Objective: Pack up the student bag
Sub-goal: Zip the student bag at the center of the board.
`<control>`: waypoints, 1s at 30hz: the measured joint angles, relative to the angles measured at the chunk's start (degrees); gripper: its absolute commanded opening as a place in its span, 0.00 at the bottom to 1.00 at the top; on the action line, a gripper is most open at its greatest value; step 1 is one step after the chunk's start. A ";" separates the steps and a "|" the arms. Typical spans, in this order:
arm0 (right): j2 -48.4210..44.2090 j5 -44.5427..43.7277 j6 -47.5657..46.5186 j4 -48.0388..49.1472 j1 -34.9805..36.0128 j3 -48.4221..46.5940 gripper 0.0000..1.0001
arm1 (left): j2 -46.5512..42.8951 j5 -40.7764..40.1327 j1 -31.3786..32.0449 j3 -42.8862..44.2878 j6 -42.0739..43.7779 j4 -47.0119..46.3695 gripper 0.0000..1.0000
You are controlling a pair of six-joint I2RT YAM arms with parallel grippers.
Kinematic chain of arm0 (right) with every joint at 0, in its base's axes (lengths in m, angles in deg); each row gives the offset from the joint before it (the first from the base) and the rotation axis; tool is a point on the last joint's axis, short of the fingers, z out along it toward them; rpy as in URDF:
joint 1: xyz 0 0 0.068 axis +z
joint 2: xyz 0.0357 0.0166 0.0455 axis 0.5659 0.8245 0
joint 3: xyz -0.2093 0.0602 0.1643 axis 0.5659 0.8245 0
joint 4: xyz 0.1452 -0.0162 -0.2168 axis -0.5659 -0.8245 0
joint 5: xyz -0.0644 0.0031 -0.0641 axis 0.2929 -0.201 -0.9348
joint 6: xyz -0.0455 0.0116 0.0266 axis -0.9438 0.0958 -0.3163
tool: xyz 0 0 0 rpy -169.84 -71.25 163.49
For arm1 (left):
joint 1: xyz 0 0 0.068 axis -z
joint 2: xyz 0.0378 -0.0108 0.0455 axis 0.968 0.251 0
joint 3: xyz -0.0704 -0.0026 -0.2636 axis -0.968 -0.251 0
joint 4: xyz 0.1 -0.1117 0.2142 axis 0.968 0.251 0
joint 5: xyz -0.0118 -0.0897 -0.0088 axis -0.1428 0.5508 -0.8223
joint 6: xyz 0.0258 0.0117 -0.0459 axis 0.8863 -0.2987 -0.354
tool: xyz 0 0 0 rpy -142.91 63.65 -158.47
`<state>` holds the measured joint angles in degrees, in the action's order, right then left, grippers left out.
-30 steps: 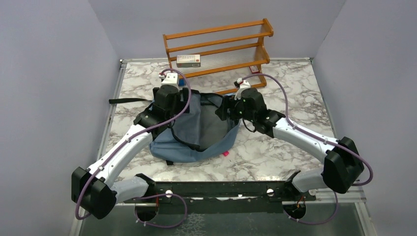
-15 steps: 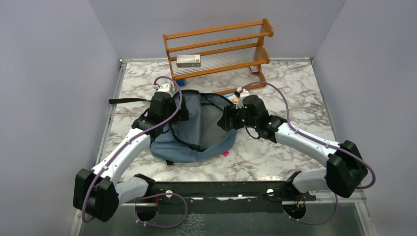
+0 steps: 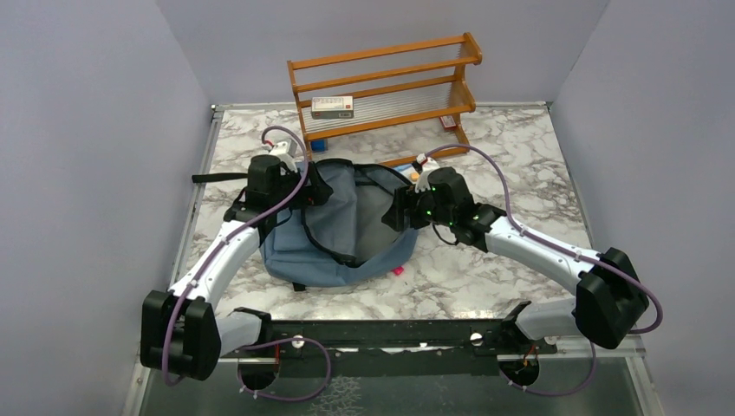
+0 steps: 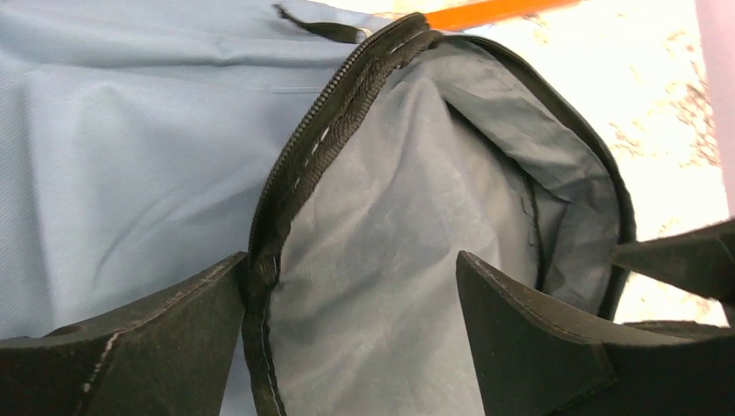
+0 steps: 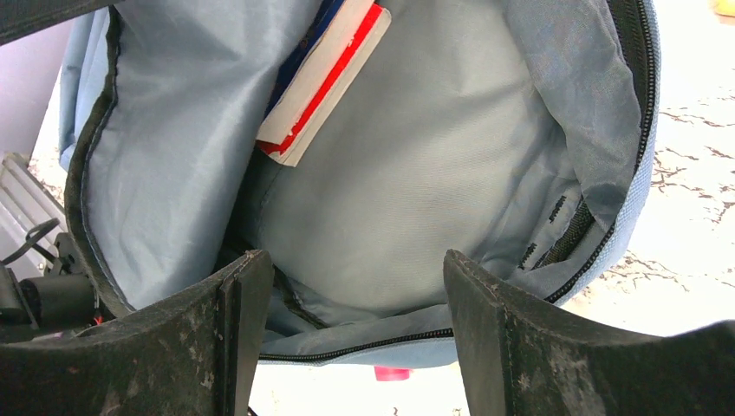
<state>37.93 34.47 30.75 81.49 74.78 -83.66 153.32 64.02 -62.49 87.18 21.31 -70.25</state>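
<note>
**Bag open, both grippers released at its mouth**

The bag (image 3: 347,238) lies flat in the middle of the worktop (image 3: 494,269). Its mouth gapes toward the top of the overhead frame, just below the rack (image 3: 381,82). The left gripper (image 4: 347,269) sits at the mouth's left rim, jaws spread and grasping nothing. The zipper edge (image 4: 299,173) runs just beside the finger at the lower left of its frame. The right gripper (image 5: 354,260) hangs over the right rim, also released. It looks down on the lining and on a red-and-blue book (image 5: 325,78), already inside, at the top of its frame.

The step looks like readying the mouth for the next item, probably the box (image 3: 333,107) on the rack. To do it well, 1 gripper should pinch the zipper edge squarely, trim and fabric together, and lift it so the opening stands tall. Thin lining alone would likely slip. The other gripper can then carry the item in low and deep, beside the book, clear of the straps.
</note>
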 measured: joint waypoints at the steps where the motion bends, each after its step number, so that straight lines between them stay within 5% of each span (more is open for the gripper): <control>1: 0.00 0.00 0.00 0.00 0.00 0.00 0.77 | 0.44 1.64 -0.13 0.00 0.09 -0.63 0.78; 7: 0.00 0.00 -0.02 -0.79 0.00 -0.35 0.76 | 3.21 12.04 -0.15 0.09 1.95 -3.43 0.54; 16: -4.85 -2.67 0.24 -3.39 0.00 -1.70 0.76 | 5.95 21.38 1.03 4.81 1.90 -5.57 0.48; 30: -14.47 -11.63 -0.02 -9.09 -0.02 -5.20 0.76 | 19.74 22.40 17.29 13.18 -1.79 -12.48 0.73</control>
<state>23.46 22.85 30.73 72.40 74.76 -88.86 173.05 86.42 -45.20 100.36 19.52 -82.73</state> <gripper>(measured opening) 0.766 0.657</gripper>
